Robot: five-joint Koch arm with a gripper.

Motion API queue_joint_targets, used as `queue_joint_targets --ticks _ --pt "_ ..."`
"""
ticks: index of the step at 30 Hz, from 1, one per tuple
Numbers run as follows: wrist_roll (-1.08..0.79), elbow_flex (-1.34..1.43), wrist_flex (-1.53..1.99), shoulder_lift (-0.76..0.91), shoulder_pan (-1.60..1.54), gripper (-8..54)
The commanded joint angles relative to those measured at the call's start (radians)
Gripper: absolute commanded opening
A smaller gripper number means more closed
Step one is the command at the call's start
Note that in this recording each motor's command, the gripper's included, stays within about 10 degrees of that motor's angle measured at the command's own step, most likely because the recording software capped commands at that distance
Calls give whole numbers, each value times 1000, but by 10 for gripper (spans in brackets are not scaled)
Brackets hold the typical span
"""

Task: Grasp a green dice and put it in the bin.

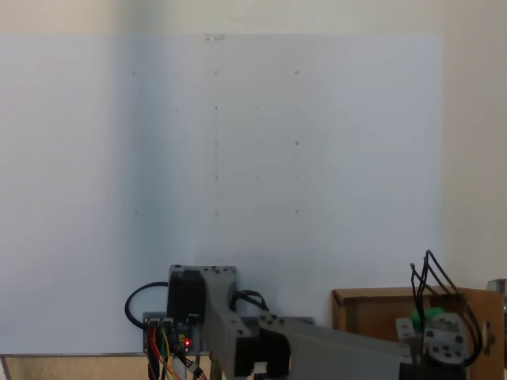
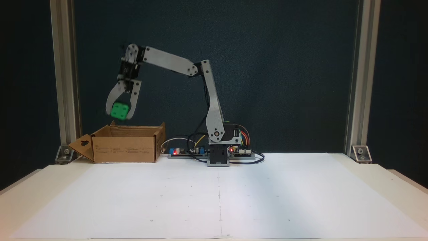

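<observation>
In the fixed view from above, you had the arm [image 1: 317, 348] running along the bottom edge, base and controller board [image 1: 170, 332] w/ a red LED at lower centre. The gripper [image 1: 424, 326] sat at the lower right corner, over the cardboard box [image 1: 372, 313], which showed as a brown patch w/ its far wall and inside visible. A bit of the green dice [image 1: 413, 322] peeked out beside the wrist motor; jaws themselves couldn't be made out here. White paper sheet [image 1: 238, 158] covered most of the frame above.

In the fixed view from the front, your arm's base [image 2: 218, 157] stood at centre, the links reaching up and over to the upper left. The gripper [image 2: 119, 112] pointed down, its two jaws pinching the green dice [image 2: 119, 111] between the tips, left of centre. The dice hung in the air just above the open top of the box [image 2: 125, 144], not touching it. Box sat on the table [image 2: 214, 201] at mid-left, one flap [image 2: 82, 147] folded out to the left.
</observation>
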Motion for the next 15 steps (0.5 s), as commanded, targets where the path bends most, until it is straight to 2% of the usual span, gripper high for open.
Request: queue_joint_targets --ticks 1,9,10,11,12,15 --pt "-60 -60 -3 -21 35 115" --pt "-58 -44 -2 -57 66 115" --pt "-58 -34 0 -57 67 232" --pt "-58 -14 -2 -57 66 320" --pt "-58 8 0 -58 64 337" --pt "-57 97 -3 -58 58 446"
